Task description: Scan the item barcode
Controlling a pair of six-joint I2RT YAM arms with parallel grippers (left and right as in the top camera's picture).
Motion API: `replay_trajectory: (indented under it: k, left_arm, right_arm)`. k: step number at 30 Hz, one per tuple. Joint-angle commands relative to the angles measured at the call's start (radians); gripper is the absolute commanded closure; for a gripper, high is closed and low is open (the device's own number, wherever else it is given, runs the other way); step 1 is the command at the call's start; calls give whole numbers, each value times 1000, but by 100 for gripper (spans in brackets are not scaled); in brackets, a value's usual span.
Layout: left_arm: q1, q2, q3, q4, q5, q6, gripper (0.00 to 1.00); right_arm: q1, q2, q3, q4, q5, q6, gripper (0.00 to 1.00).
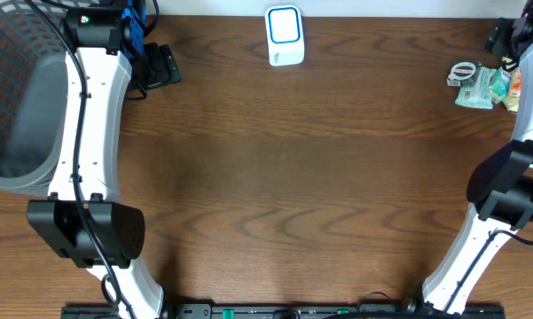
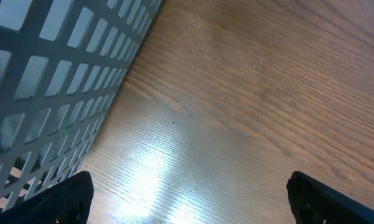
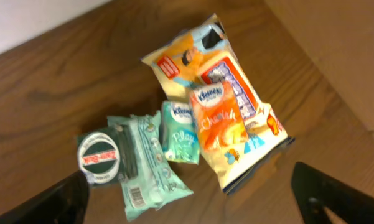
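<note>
Tabletop [image 1: 284,177] of brown woodgrain holds scanner [image 1: 285,35], mesh basket [image 1: 4,53]

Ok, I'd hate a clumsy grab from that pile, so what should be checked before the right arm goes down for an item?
1. Right gripper open and empty: ok.
2. Pile under it in view: ok.
3. Items lying apart: not ok, the orange tissue pack overlaps the yellow snack bag.
4. Barcode showing: ok, on the wipes pack.
5. Scanner switched on: cannot tell.
6. Left gripper open, clear of the pile, near the basket: ok.
</note>
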Motion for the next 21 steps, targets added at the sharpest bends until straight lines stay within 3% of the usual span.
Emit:
replay_trajectory:
  k: [1, 13, 21]
  left_arm:
    - [2, 10, -6, -1, -10, 9, 2]
    - [2, 10, -6, -1, -10, 8, 2]
    - [2, 10, -6, -1, -10, 8, 2]
  right_arm:
    - [11, 0, -7, -31, 0, 38, 1]
    - [127, -267, -6, -304, -259, 236, 1]
    - [285, -411, -6, -631, -301, 225, 1]
